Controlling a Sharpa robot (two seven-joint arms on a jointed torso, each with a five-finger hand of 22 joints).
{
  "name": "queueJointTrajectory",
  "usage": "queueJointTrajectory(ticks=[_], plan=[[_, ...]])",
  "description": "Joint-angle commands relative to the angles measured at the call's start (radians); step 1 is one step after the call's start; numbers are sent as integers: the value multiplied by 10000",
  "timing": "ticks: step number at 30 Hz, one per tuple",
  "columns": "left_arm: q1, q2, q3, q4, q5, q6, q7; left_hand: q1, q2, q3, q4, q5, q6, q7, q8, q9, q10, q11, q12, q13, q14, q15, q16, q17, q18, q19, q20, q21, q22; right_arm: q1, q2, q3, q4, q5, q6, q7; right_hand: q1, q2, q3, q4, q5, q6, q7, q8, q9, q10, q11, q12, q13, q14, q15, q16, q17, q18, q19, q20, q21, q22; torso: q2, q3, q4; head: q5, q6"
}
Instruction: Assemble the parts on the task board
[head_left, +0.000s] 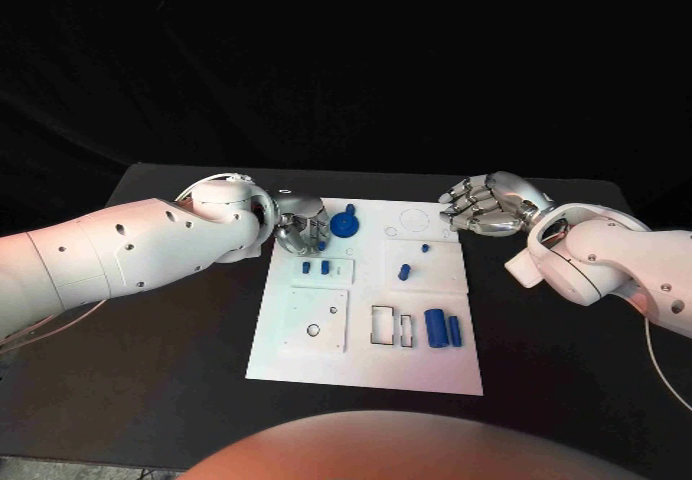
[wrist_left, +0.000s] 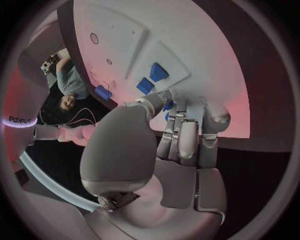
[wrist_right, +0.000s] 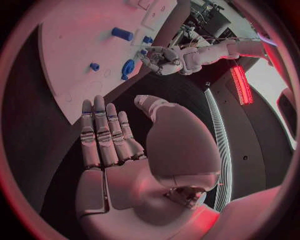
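Observation:
The white task board (head_left: 368, 345) lies in the middle of the black table. At its far left corner my left hand (head_left: 300, 228) hangs with fingers curled down over the board, and a small blue part (wrist_left: 168, 105) shows pinched between its fingertips. A round blue gear-like part (head_left: 346, 222) stands just right of that hand. Two small blue pegs (head_left: 316, 267) sit in a plate below it. My right hand (head_left: 483, 205) hovers off the board's far right corner, its fingers (wrist_right: 103, 135) stretched out side by side and holding nothing.
Two blue cylinders (head_left: 443, 328) lie at the board's near right beside an empty rectangular slot (head_left: 391, 326). Other small blue pieces (head_left: 405, 269) sit mid-board on the right. Black table (head_left: 159, 380) surrounds the board on all sides.

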Motion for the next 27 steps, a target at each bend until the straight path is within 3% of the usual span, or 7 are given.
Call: queueJointTrajectory(ticks=[1,7,13,27], plan=[[2,19,3,1,65,95,-52,-98,33,-69,-13,57,-73,-29,-33,-11,-34,60,-48,-8,-81,22,-32,-7,-112,-14,37,-47,1217,-6,2,-1,4,-62,156,30,-27,49,-3,-56,-7,-37,848,51,-9,-51,7,64,-16,-46,9,-55,-9,129,-3,13,-11,-9,0,1,-3,16,2],[2,12,3,-16,64,-4,-45,-123,-4,-84,-22,99,-200,-38,-93,-30,-100,63,-100,-8,-102,26,-33,-41,-105,-25,46,-73,1211,-6,1,-1,0,-62,163,22,-27,49,-3,-56,-7,-37,848,51,-9,-51,7,64,-16,-46,9,-55,-9,129,-3,13,-11,-9,0,0,2,13,2],[2,8,3,-22,72,-202,8,-184,-45,-158,-66,145,-803,-221,-244,-112,-591,190,-188,34,-245,132,-15,-167,-79,-142,126,-289,1166,-6,7,-1,-8,-62,165,20,-31,46,-5,-58,-9,-43,850,53,-13,-56,9,64,-18,-50,12,-60,-14,128,-7,15,-12,-18,2,-9,6,14,2],[1,-2,3,4,176,-313,232,-315,48,-304,-103,225,-162,-427,231,19,-1151,296,312,403,-433,248,81,-301,-28,-320,242,-536,1115,-8,-10,-1,-61,-53,189,23,-31,46,-5,-58,-9,-43,850,53,-13,-56,9,64,-18,-50,12,-60,-14,128,-7,15,-12,-18,0,-7,2,32,2]])
